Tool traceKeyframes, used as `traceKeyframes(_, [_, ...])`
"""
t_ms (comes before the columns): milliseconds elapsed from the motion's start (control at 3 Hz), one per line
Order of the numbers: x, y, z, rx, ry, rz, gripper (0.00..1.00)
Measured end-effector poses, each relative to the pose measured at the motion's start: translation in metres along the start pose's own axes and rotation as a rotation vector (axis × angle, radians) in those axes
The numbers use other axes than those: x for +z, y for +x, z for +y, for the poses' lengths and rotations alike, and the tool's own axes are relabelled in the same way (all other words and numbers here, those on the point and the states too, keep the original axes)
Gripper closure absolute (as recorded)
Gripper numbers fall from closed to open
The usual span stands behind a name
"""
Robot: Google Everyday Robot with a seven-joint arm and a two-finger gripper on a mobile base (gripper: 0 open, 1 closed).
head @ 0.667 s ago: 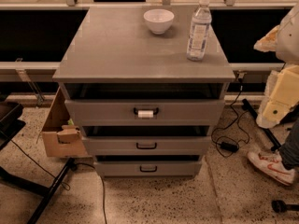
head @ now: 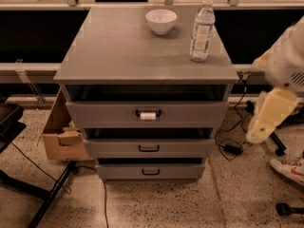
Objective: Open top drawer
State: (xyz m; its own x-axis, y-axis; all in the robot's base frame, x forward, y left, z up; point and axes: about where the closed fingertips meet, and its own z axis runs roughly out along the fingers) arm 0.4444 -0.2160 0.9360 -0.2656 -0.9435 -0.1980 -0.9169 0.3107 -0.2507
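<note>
Cream-coloured claw [head: 259, 127] hangs beside the cabinet's flank, touching nothing; whether it is open or closed cannot be told. Reaching looks like the step in hand. The wide grey top drawer [head: 104, 114] sits level with the claw, across to the camera's left, its inside hidden. Next the claw must reach the black handle with the white tag [head: 148, 114], close on it and pull outward. Above the claw, on the cabinet top, stand a round white bowl [head: 161, 21], seemingly empty, and a capped clear plastic bottle [head: 202, 30].

1 top drawer [head: 190, 114], 2 shallower drawers [head: 118, 148], 1 bowl [head: 161, 21], 1 bottle [head: 202, 30], 1 box [head: 61, 137], 1 gripper [head: 268, 115] far rt.
</note>
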Motion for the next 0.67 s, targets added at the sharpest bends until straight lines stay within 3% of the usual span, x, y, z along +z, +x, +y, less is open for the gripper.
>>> traceKeyframes(667, [0.137,0.017,0.018,0.020,-0.059,0.129,0.00])
